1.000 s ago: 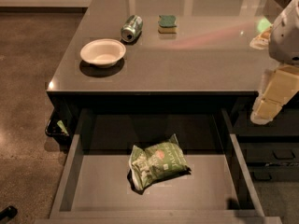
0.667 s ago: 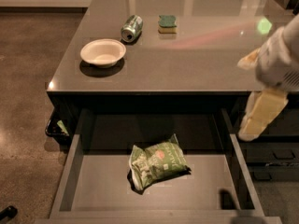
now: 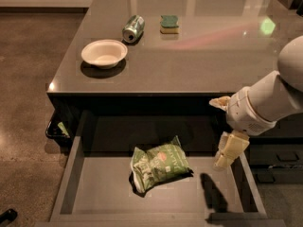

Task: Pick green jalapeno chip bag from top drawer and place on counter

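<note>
Jaws above the right side of the open top drawer (image 3: 102, 188), green jalapeno chip bag (image 3: 160, 167) inside.

A white bowl (image 3: 103, 53) sits upright at left. Behind and right of it a green soda can (image 3: 133, 28) lies on its side, with a green-topped yellow sponge (image 3: 169, 24) near it. A small dark object (image 3: 6, 216), perhaps a wheel, rests on the speckled brown floor (image 3: 28, 79). The gripper (image 3: 223, 159) hangs low at right, well apart from them.
</note>
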{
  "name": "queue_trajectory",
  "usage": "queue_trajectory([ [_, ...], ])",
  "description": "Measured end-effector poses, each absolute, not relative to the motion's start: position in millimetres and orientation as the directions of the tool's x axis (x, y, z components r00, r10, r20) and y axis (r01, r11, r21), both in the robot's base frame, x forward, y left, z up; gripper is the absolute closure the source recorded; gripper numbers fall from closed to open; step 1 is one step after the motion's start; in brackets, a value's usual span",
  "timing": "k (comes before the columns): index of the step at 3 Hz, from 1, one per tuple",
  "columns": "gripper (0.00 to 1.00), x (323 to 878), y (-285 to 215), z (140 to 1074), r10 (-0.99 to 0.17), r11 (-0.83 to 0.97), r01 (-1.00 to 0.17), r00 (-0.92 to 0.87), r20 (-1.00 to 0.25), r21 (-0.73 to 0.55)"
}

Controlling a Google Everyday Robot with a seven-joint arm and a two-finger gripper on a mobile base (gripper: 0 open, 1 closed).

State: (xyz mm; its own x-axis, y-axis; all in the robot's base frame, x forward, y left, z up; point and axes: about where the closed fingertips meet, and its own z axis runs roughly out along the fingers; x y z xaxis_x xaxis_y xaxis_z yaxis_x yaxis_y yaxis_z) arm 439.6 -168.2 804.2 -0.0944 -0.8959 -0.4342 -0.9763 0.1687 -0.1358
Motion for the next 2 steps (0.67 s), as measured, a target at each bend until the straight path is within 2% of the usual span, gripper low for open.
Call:
queue_trajectory([
  [2,0.0,438.4,-161.3,789.7,-0.884,0.15,-0.983,-0.085,-0.459,-0.108],
])
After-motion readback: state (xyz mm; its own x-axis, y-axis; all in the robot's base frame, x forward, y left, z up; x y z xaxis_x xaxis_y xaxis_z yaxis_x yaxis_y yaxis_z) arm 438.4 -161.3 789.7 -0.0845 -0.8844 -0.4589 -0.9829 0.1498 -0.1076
